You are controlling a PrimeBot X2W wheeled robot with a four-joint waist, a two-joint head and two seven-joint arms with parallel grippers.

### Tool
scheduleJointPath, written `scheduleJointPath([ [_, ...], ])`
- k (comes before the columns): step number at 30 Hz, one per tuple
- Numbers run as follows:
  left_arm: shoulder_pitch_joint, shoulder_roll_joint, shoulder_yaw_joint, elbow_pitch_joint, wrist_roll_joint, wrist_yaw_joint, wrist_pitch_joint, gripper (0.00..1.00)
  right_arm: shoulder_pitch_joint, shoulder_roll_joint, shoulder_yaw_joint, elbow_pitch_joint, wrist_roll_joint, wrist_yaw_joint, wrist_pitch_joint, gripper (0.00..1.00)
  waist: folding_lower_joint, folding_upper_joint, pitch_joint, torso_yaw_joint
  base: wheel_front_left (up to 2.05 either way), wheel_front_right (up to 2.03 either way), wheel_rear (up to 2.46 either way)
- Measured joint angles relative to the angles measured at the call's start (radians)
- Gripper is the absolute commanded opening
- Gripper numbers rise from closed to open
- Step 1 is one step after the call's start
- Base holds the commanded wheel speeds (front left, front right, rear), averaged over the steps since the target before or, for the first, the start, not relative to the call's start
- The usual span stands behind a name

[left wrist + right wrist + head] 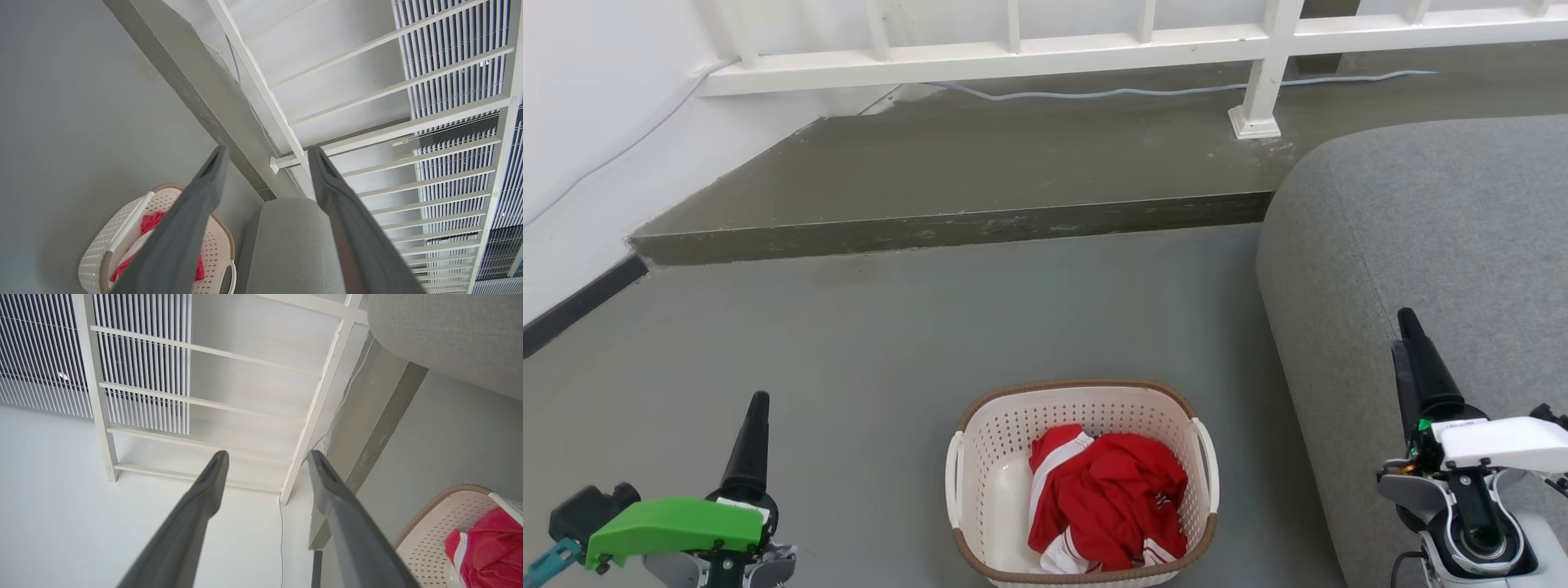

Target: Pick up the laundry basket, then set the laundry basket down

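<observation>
laundry basket 6 o'clock | left gripper 8 o'clock, fingers wide | right gripper 4 o'clock, fingers wide

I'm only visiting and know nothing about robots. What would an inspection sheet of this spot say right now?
Surface: grey floor, smooth.
Job's things: laundry basket stands upright on the floor, not held; a red and white garment lies inside.
Clutter: nothing seen.
Grippers: left end effector open, holding nothing, left of the basket; right end effector open, holding nothing, right of the basket.
Cables: pale cable runs along the raised step under the railing.
Surroundings: grey sofa right of the basket; white railing behind; white wall on the left.
</observation>
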Motion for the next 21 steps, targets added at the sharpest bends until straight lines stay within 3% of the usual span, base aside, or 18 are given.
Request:
scheduleJointPath([
  [9,-0.009,0.011,-0.009,-0.035,0.186,0.0,-0.026,1.0,-0.013,-0.03,0.052,-0.007,-0.103,0.0,-0.032,1.0,0.0,0.0,0.001,-0.002,0.0,0.0,0.0],
  [21,-0.009,0.013,-0.049,-0.064,0.424,0.004,-0.069,1.0,-0.021,-0.091,0.113,0.014,-0.349,0.0,-0.074,1.0,0.0,0.0,0.002,-0.006,0.0,0.0,0.0],
])
